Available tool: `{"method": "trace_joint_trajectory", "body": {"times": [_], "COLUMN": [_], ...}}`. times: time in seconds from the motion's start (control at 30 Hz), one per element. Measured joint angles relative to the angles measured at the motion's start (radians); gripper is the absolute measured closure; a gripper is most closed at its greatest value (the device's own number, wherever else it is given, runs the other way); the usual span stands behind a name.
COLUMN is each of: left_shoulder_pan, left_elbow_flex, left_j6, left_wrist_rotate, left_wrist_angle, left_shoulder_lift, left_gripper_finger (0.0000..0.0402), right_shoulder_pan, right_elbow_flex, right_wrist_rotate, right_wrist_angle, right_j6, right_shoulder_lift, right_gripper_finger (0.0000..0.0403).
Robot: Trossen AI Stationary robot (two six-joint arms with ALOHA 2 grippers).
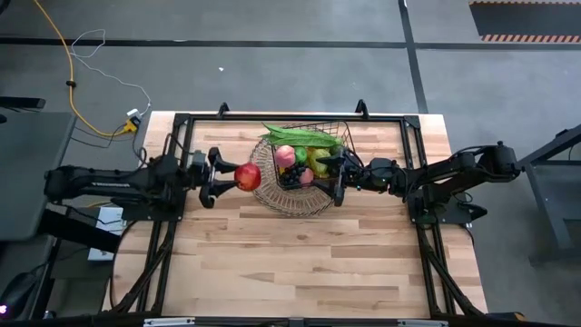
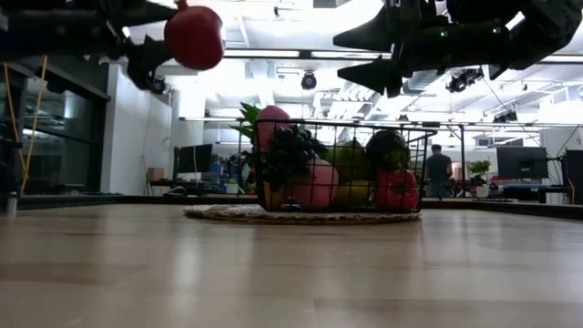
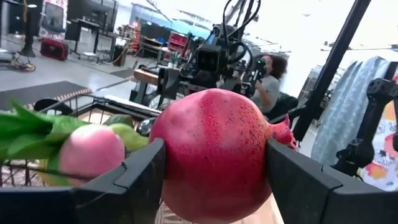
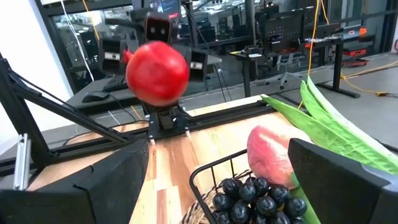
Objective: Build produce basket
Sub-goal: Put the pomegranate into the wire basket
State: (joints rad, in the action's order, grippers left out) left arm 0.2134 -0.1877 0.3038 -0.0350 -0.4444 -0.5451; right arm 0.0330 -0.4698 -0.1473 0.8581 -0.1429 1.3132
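My left gripper (image 1: 238,176) is shut on a red pomegranate (image 1: 247,176), high above the table just left of the basket; the pomegranate also shows in the low view (image 2: 194,36) and the right wrist view (image 4: 157,73). The dark wire basket (image 1: 334,127) stands on a round woven dish (image 1: 272,198). It holds a pink peach (image 1: 285,155), long green pods (image 1: 300,136), dark grapes (image 2: 290,150), a red pepper (image 2: 397,189) and other pieces. My right gripper (image 1: 336,177) is open and empty, above the basket's right side (image 2: 369,55). My left gripper pinches the pomegranate's two opposite sides (image 3: 171,163) between its two fingers (image 3: 140,177). The fruit's crown (image 3: 283,132) lies by one finger. The fingers come in level from the table's left. The pomegranate is lifted well clear of the table.
Black frame rails (image 1: 290,118) run along the table's far edge and down both sides. Bare wood (image 1: 300,263) lies between the basket and the near edge. A person (image 3: 268,81) sits in the room beyond the table.
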Motion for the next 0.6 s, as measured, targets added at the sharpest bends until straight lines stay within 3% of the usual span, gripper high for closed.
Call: {"method": "trace_joint_trajectory", "body": {"times": [0.23,0.43,0.6], "left_shoulder_pan": [-0.088,-0.106,-0.106], "left_elbow_flex": [0.028,0.028,0.028], "left_j6": [0.000,-0.008,-0.008], "left_wrist_rotate": [0.127,0.152,0.152], "left_wrist_angle": [-0.033,-0.038,-0.038], "left_shoulder_lift": [-0.002,-0.002,-0.002], "left_gripper_finger": [0.0168,0.0168,0.0168], "right_shoulder_pan": [0.000,0.000,0.000], "right_elbow_flex": [0.000,0.000,0.000], "right_wrist_rotate": [0.035,0.095,0.081], "right_wrist_angle": [0.001,0.015,0.011], "right_j6": [0.047,0.072,0.146], "right_shoulder_lift": [0.000,0.000,0.000], "right_gripper_finger": [0.0029,0.0029,0.0029]}}
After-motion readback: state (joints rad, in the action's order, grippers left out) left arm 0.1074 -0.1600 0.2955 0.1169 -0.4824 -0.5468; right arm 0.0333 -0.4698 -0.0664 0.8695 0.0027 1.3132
